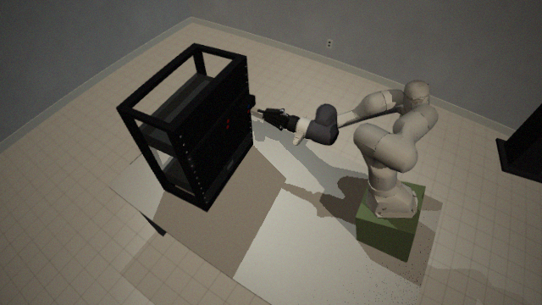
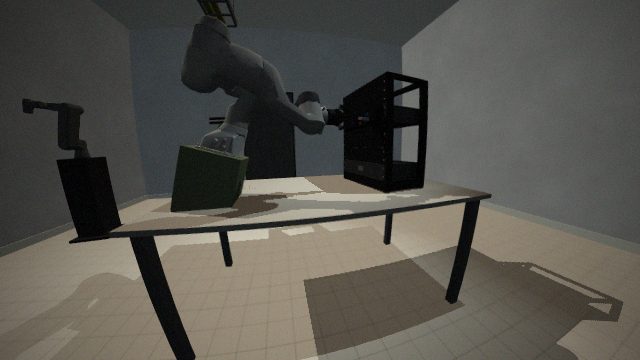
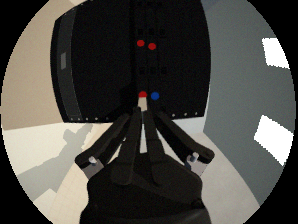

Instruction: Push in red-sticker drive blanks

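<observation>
Now the slim black gripper (image 3: 143, 99), fingers pressed together, points at a round red sticker (image 3: 143, 92)

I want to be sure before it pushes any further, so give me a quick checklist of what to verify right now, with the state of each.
1. Gripper shut and empty, so it pushes rather than grabs: ok.
2. Fingertips lined up on a red sticker, not the blue sticker beside it: ok in the wrist view.
3. Tips actually touching that blank: cannot tell.
4. Two more red stickers higher up, pushed home or not: cannot tell.
5. Rack upright on the table: ok; small shifts cannot tell.
</observation>
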Tool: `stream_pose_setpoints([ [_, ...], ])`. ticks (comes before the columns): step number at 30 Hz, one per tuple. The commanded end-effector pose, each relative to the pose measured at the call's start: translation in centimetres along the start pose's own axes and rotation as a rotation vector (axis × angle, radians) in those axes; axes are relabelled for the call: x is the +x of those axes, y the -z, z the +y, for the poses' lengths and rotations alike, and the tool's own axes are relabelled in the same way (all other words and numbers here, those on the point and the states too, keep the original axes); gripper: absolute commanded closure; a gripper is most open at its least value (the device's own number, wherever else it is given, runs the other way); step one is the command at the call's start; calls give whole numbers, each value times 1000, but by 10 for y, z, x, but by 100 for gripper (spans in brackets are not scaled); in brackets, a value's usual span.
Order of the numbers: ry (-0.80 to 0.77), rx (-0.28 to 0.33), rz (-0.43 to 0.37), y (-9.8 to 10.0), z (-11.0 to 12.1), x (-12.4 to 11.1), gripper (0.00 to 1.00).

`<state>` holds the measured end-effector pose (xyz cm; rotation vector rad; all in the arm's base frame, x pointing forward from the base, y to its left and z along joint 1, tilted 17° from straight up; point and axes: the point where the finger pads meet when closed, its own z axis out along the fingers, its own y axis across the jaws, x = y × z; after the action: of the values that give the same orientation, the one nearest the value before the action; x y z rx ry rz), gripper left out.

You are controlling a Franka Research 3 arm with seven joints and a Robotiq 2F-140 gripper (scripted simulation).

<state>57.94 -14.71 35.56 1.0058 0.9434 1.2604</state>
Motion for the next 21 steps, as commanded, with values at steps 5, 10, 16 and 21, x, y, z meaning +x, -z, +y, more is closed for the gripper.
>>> stream_pose_setpoints([
  [5,2,-1,0,0,0,1,100],
  [10,2,-1,0,0,0,1,100],
  [16,2,-1,0,-4,0,1,100],
  [21,2,-1,0,-9,0,0,100],
])
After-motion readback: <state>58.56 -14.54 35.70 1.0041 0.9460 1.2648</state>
